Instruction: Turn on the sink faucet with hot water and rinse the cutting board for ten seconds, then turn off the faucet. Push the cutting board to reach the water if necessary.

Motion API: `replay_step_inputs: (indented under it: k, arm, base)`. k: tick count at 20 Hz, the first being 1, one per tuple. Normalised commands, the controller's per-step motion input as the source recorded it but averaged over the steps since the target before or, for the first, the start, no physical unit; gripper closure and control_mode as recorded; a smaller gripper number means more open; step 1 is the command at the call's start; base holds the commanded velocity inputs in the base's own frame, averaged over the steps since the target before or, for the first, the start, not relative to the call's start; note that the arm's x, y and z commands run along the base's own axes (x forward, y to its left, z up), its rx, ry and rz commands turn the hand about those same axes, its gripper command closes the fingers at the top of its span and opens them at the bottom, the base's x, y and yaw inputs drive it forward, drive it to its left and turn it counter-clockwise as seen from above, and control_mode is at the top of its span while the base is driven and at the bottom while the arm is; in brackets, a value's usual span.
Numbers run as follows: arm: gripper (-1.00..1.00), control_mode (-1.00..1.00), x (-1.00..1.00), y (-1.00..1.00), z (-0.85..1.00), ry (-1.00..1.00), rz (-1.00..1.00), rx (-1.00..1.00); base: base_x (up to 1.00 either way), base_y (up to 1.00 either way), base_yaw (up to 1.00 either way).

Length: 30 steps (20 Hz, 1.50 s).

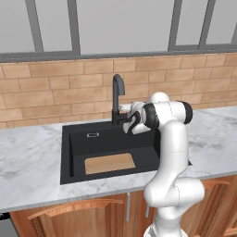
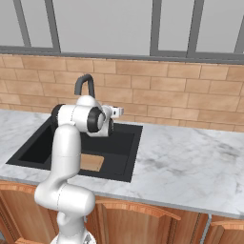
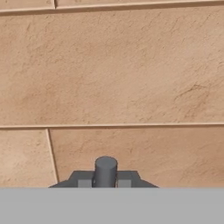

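Observation:
The black sink (image 1: pixel 70 155) (image 2: pixel 125 145) is set into the marble counter. A light-brown cutting board (image 1: pixel 109 163) (image 2: pixel 92 163) lies flat on its floor at the front, partly hidden behind my arm in the right base view. The dark gooseneck faucet (image 1: pixel 118 92) (image 2: pixel 84 82) rises behind the basin. My gripper (image 1: pixel 126 121) (image 2: pixel 118 111) (image 3: pixel 105 182) is partly open and sits just right of the faucet's base, pointing at the brick wall. A small grey lever end (image 3: pixel 105 168) shows between the fingertips; I cannot tell whether they touch. The water is out of view.
Marble counter (image 1: pixel 28 162) (image 2: pixel 190 162) runs on both sides of the sink. A brick backsplash (image 3: pixel 113 65) stands close ahead of the hand, with windows above. Wooden cabinet fronts lie below the counter edge.

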Motion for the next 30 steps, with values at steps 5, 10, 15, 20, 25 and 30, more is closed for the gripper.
replay_step_inputs:
  k: [5, 10, 15, 20, 25, 30]
  arm:
    - [1.00, -1.00, 0.00, -0.01, 0.00, 0.00, 0.00, 0.00]
    - [1.00, -1.00, 0.00, -0.07, 0.00, 0.00, 0.00, 0.00]
    - [1.00, -1.00, 0.00, -0.41, 0.00, 0.00, 0.00, 0.00]
    - [1.00, -1.00, 0.00, -0.33, 0.00, 0.00, 0.00, 0.00]
    - [1.00, -1.00, 0.00, -0.11, 0.00, 0.00, 0.00, 0.00]
    - [1.00, -1.00, 0.00, -0.09, 0.00, 0.00, 0.00, 0.00]
  base:
    - [0.00, 0.00, 0.00]
    - [0.00, 0.00, 0.00]
    - [0.00, 0.00, 0.00]
    - [0.00, 0.00, 0.00]
    - [0.00, 0.00, 0.00]
    - [0.00, 0.00, 0.00]
